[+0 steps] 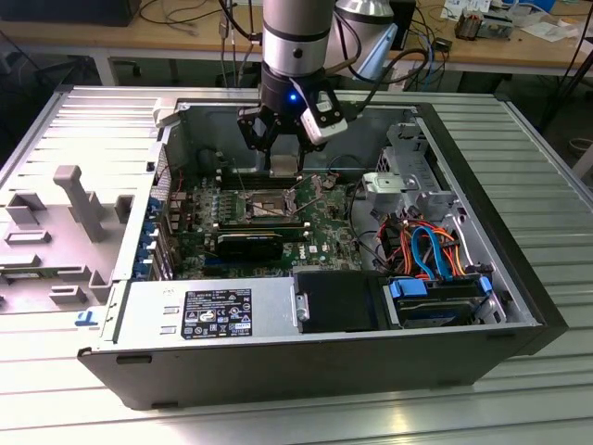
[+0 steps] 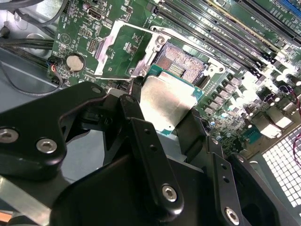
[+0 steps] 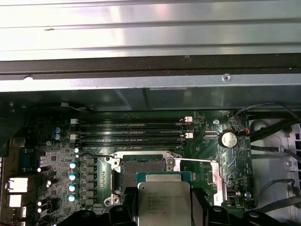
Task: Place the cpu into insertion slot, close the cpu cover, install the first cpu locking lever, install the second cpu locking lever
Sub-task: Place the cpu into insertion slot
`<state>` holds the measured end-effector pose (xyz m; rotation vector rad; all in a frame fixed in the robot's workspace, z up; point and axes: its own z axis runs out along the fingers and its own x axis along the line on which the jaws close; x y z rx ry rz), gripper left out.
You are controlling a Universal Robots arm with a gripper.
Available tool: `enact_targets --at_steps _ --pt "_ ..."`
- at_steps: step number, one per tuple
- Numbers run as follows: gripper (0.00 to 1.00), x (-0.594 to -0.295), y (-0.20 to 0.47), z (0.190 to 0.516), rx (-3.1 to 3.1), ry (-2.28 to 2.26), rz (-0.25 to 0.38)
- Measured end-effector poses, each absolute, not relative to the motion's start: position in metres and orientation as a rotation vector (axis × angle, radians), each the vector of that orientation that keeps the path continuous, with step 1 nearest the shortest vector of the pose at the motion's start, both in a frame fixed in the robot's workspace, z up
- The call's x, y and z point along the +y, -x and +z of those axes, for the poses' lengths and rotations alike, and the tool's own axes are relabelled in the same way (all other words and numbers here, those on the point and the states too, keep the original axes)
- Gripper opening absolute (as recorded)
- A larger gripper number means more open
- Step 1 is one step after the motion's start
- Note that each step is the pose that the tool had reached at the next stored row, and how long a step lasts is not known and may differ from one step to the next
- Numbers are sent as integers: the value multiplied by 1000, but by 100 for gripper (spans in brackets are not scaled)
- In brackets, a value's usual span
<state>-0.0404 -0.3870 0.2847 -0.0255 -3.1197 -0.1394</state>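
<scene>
Gripper (image 2: 164,115) clamped on cpu (image 3: 163,200), seemingly just above insertion slot (image 2: 181,63); its print illegible.

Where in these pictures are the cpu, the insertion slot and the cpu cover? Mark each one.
cpu (image 2: 167,101): second wrist view, middle of its silvery top.
insertion slot (image 2: 181,63): second wrist view, dark floor of the recess.
cpu cover (image 2: 105,49): second wrist view, a side bar of the raised frame.

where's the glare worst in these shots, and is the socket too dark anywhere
In the second wrist view glare washes out the board beside the memory slots and the cpu top shines; in the first wrist view the insertion slot sits dim while the case wall is bright; in the exterior view light is even, with a blue light glowing on the arm.
</scene>
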Motion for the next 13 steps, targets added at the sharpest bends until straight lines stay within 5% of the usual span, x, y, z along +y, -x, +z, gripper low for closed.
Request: enact_targets --at_steps 13 --pt "55 -388 40 283 -3120 26 -139"
